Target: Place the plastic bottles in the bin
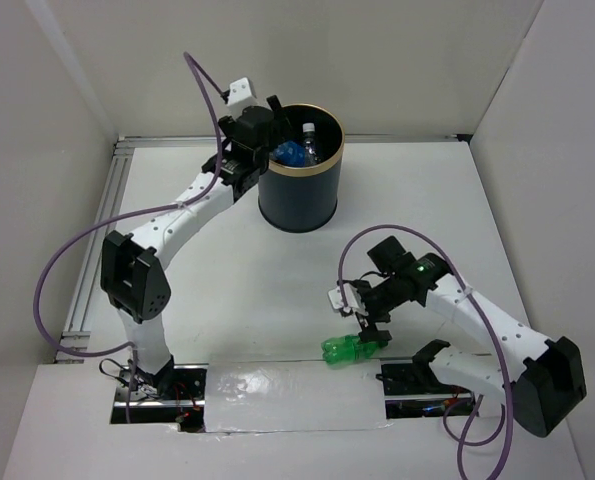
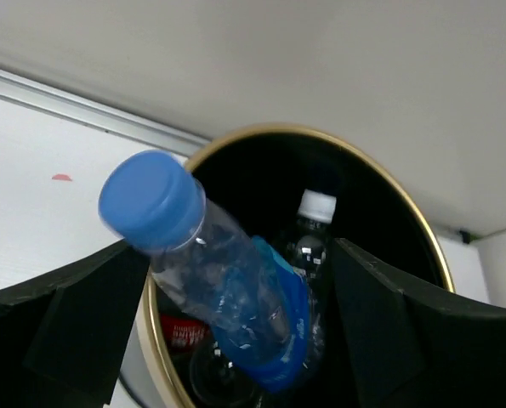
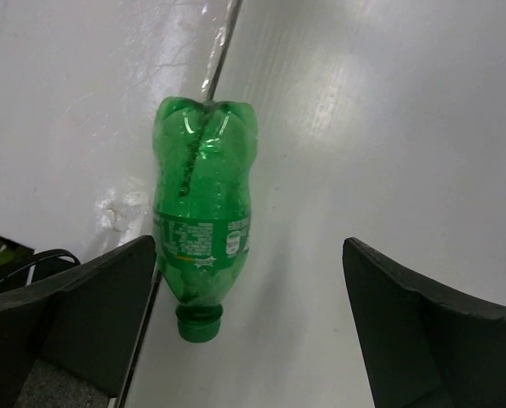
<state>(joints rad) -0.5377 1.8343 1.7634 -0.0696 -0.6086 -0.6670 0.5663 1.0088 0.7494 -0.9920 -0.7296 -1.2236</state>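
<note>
- Your left jaws are released, wide apart, at the rim of the tall dark navy cylindrical bin with a thin gold rim (image 1: 299,200), which stands near the far edge of the white counter (image 1: 237,280).
- The clear plastic bottle with blue cap and blue label (image 2: 223,285) is slanted between these jaws, bottom inside the bin, cap above the rim. If it leans on the rim, it could tip back onto the counter.
- The bin holds also a clear bottle with white cap (image 2: 314,234). A crowded bin may stop new bottles from sinking.
- Your right jaws are released too, above the green plastic bottle (image 3: 203,212) lying close to the near edge. It lies off centre between them, so closing could roll it over that edge.
</note>
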